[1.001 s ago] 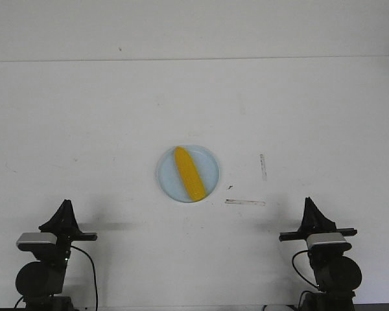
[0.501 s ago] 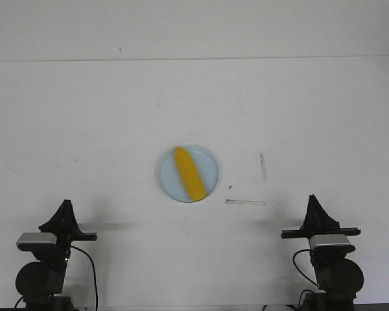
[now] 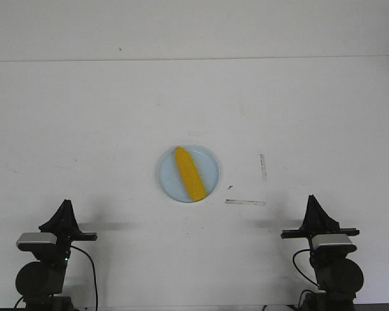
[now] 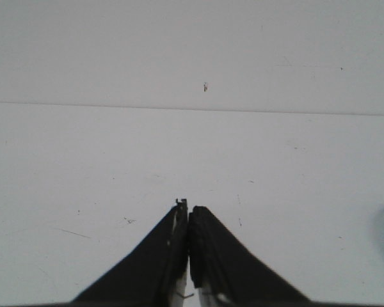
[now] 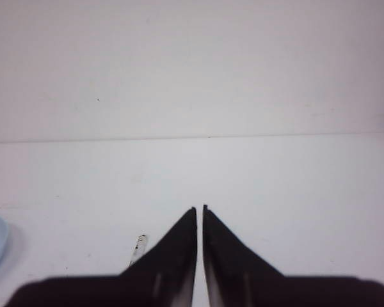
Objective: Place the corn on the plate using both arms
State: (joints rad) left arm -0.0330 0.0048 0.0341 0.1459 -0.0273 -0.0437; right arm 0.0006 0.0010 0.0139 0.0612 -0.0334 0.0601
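Nearest to us, both arms sit folded at the near edge of the bench, well apart from the plate [image 3: 188, 173]. The left gripper [image 3: 66, 206] has its jaws pressed together and holds nothing. The right gripper [image 3: 312, 200] shows jaws almost closed, with only a thin slit between them, also empty. Compared with one second ago, the right arm has barely moved, and the left has not moved. We judge the task is finished and the arms are parked. Farther out, the corn [image 3: 188, 173] lies on the plate. Its long axis runs diagonally, and its pointed tip faces away from the robot, a little toward the left side.
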